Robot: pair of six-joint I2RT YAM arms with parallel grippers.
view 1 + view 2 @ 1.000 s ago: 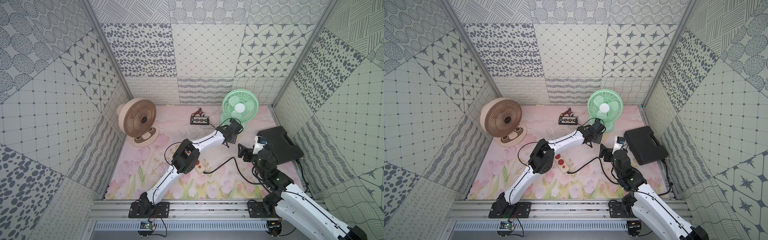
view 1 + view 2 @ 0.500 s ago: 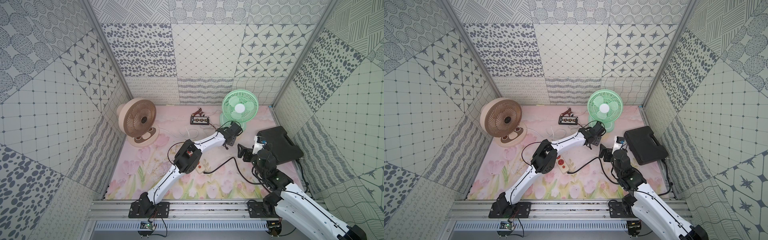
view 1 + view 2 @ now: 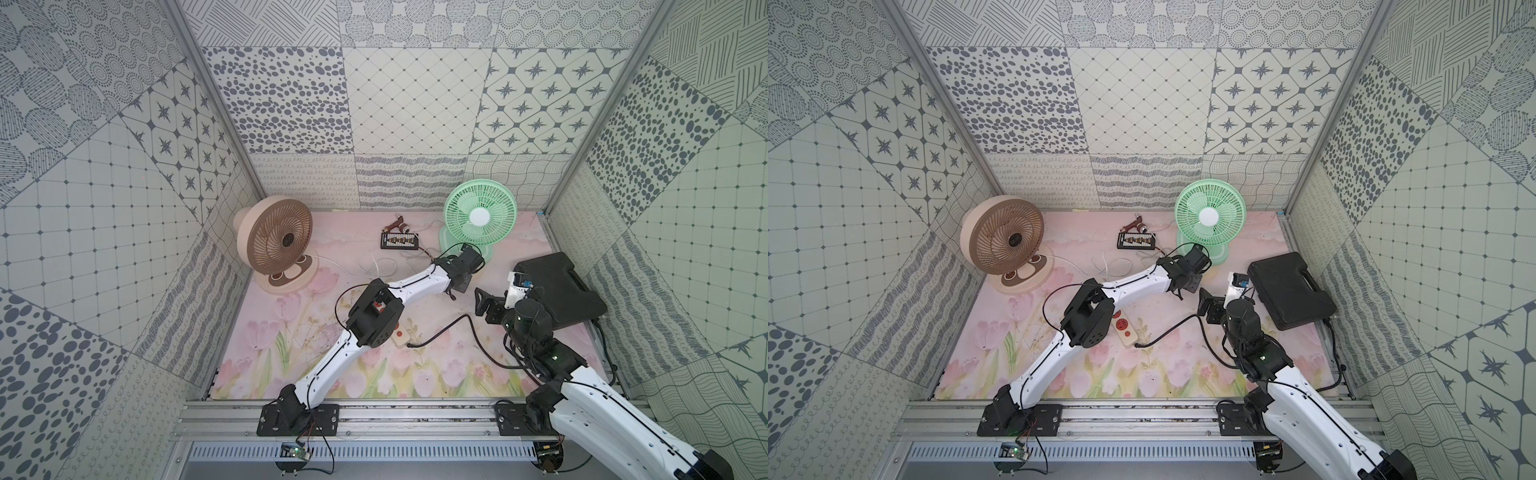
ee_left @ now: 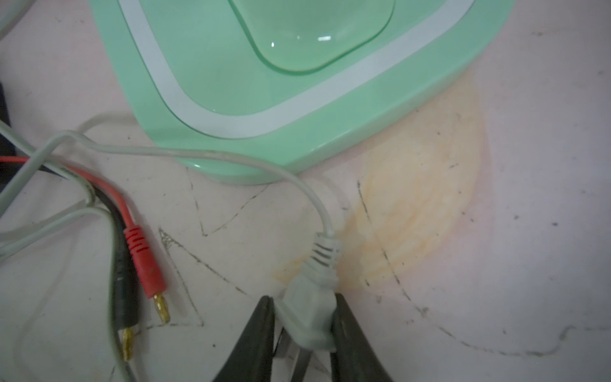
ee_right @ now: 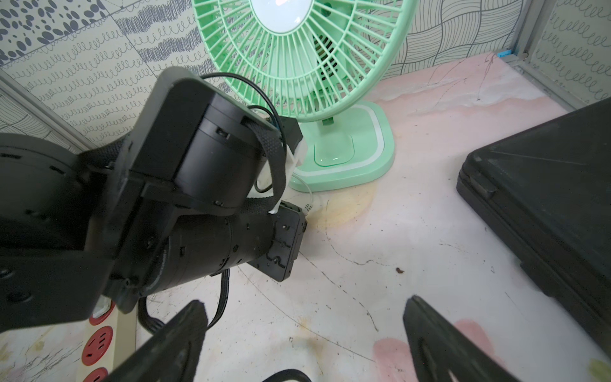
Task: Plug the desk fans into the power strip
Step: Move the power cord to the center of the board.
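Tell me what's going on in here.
The left gripper is clamped on a pale grey plug down on the mat beside the base of the green fan; which fan its cord runs to I cannot tell. The right gripper hangs open and empty nearby, next to the black case. The power strip lies partly under the left arm, and the red sockets that show are empty, so nothing is plugged in yet.
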